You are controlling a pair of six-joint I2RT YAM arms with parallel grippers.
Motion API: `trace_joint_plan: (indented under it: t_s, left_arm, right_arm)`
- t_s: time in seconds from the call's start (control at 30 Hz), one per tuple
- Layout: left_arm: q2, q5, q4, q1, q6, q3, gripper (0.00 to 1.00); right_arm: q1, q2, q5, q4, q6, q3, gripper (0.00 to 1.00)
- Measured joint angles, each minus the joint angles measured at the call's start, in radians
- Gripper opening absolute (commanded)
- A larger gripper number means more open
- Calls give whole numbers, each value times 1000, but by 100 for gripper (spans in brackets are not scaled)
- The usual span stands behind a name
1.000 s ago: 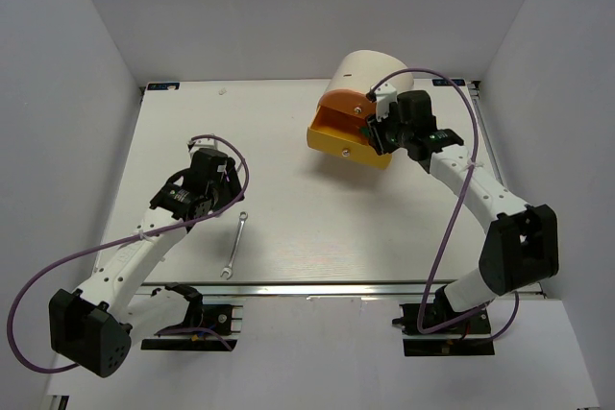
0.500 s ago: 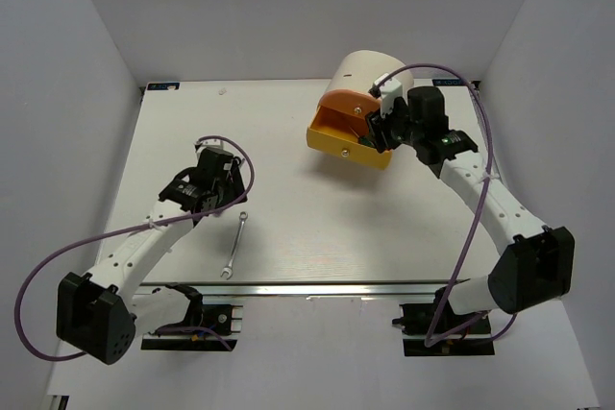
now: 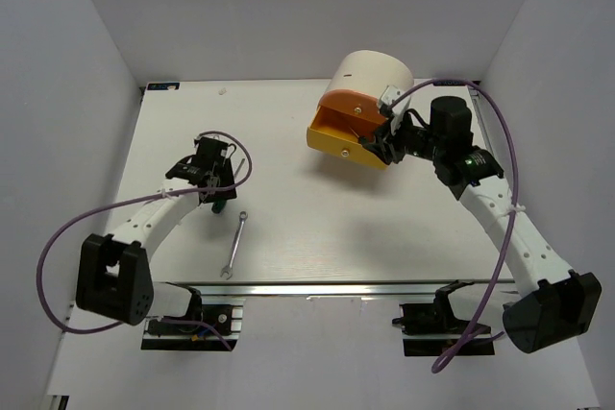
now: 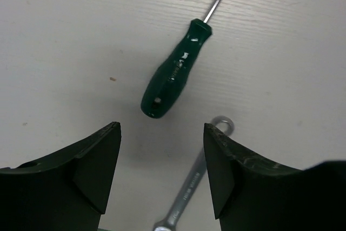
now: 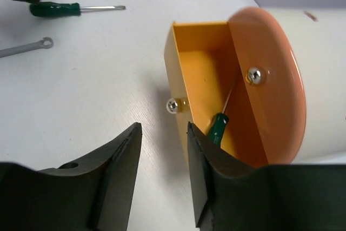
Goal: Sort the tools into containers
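Observation:
A green-handled screwdriver (image 4: 172, 77) lies on the white table just ahead of my open, empty left gripper (image 4: 162, 129). A small silver wrench (image 4: 198, 179) lies between and below its fingers, on the table. In the top view the left gripper (image 3: 218, 195) hovers over the screwdriver, with the wrench (image 3: 235, 246) nearer the front edge. My right gripper (image 5: 162, 128) is open and empty beside the pulled-out yellow drawer (image 5: 201, 74), which holds a green-handled screwdriver (image 5: 218, 126). The orange drawer (image 5: 273, 85) above it is shut in the cream cabinet (image 3: 377, 74). No other tools are in view.
The yellow drawer's knob (image 5: 173, 105) sticks out toward the front of the table. White walls enclose the table on the left, back and right. Purple cables (image 3: 67, 237) loop beside each arm. A metal rail (image 3: 365, 287) runs along the table's front edge.
My right arm has swung out to the right, its gripper still by the yellow drawer. My left arm has swung inward and its gripper now sits over the green screwdriver.

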Motion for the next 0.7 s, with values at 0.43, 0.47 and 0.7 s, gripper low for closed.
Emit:
trace_joint_plan:
  t_s: [0.43,0.47,0.7]
  left_arm:
    - [365,68,106,50,180,109,62]
    - [381,70,114,50,183,114,54]
    - [414,74,144,64,206,118,24]
  right_arm:
    - [-2,-24,-76,-1,5,-72,51]
    - [-2,-26,-76,-1,6,-74,51]
    - [-29,-37,-77,0,11,-81,51]
